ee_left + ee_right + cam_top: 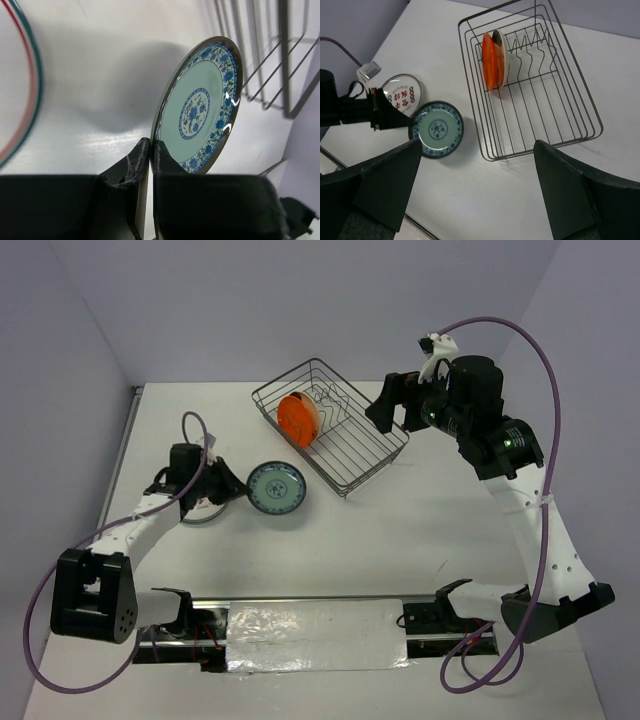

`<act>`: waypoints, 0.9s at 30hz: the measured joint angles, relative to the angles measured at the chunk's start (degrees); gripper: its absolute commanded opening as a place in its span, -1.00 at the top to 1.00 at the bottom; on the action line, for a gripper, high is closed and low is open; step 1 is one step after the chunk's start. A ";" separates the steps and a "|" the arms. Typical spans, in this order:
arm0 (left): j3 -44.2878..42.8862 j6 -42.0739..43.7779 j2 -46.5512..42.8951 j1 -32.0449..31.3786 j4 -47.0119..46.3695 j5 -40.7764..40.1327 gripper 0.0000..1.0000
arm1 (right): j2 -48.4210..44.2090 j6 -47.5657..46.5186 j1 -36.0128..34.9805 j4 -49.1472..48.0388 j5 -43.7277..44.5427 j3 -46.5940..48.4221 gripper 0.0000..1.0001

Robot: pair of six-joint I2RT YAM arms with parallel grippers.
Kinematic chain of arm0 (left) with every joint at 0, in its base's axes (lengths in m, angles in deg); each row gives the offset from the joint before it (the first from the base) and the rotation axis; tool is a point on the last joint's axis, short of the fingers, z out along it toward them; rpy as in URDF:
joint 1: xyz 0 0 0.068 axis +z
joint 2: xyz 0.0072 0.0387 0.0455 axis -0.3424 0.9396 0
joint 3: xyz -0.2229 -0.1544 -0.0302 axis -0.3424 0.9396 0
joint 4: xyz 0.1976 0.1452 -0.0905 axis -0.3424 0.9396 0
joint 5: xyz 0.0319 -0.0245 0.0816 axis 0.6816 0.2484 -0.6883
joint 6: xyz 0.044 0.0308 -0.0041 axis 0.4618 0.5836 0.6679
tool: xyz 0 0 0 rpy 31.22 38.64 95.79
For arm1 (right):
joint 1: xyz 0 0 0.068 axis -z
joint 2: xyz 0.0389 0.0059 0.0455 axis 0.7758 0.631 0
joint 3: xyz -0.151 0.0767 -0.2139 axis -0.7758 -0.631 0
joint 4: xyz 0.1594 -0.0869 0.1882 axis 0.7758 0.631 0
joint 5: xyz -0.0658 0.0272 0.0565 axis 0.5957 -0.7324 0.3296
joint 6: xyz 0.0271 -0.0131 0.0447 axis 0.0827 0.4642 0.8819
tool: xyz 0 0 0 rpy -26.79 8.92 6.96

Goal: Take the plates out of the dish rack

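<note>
Unloaded: white plate (402, 95), flat on the surface toward its left edge. Blue plate (200, 107), rim pinched in left end effector (151, 150), beside it. Remaining: orange and cream plates, upright in rack (377, 470) near far edge. Right end effector (477, 165) spread wide above rack.

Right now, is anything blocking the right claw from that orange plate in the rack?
Yes, a cream plate. The open right claw hangs above the dish rack's right edge; the orange plate stands upright in its slots, the cream plate between them.
</note>
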 measured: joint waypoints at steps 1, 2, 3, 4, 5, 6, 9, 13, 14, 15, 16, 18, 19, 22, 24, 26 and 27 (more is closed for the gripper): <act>0.87 -0.44 0.17 -1.64 -0.13 -0.44 1.00 | 0.00 0.00 0.02 0.00 0.15 0.00 -1.00; 1.79 -0.72 0.59 -3.37 -0.26 -1.03 1.00 | -0.02 0.02 0.02 0.00 0.24 0.00 -1.00; 2.38 -0.98 1.31 -4.57 -0.31 -1.53 1.00 | -0.02 0.02 0.09 -0.02 0.26 0.00 -1.00; 2.82 -1.55 2.34 -5.79 -0.44 -2.40 1.00 | -0.04 0.04 0.09 -0.02 0.28 0.00 -1.00; 3.37 -1.97 3.78 -6.88 -0.96 -3.13 1.00 | -0.09 0.07 0.09 -0.02 0.26 0.00 -1.00; 4.00 -2.32 5.40 -7.89 -1.57 -3.76 1.00 | -0.13 0.09 0.09 -0.02 0.26 0.00 -1.00; 5.29 -3.45 8.85 -9.64 -2.10 -5.09 1.00 | -0.28 0.26 0.11 -0.04 0.26 -0.02 -1.00; 5.25 -3.56 10.49 -10.54 -2.12 -6.34 -0.11 | -0.48 0.17 0.13 -0.81 0.24 -0.70 -1.00; 5.09 -3.39 10.49 -10.60 -1.66 -7.08 -0.35 | -0.55 0.04 0.13 -1.11 0.24 -1.20 -1.00; 4.68 -3.67 10.45 -10.62 -0.92 -7.32 -0.49 | -0.55 -0.20 0.13 -1.95 -0.02 -2.10 -1.00; 3.63 -4.09 10.05 -10.62 0.13 -7.45 -0.62 | -0.22 -0.59 -0.07 -2.54 -0.20 -2.82 -1.00; 0.55 -4.24 8.90 -10.64 4.02 -9.22 -0.72 | 2.49 -1.68 -1.25 -3.06 0.31 -2.93 -1.00; -1.51 -4.04 8.09 -10.64 6.27 -10.10 -0.78 | 5.22 -2.58 -2.27 -3.08 1.31 -1.90 -1.00; -9.77 -3.08 5.40 -10.71 14.38 -12.90 -0.80 | 16.98 -5.07 -6.08 -3.23 4.15 6.23 -0.96; -17.09 -2.14 3.50 -10.71 20.09 -15.72 -0.81 | 27.04 -6.32 -7.80 -4.85 5.97 12.96 -0.87; -23.41 -1.44 1.40 -10.71 23.91 -18.49 -0.82 | 35.82 -7.13 -8.90 -5.62 7.93 17.90 -0.68; -26.08 -1.14 0.17 -10.73 25.77 -20.24 -0.83 | 39.54 -7.72 -9.31 -5.64 8.76 20.00 -0.54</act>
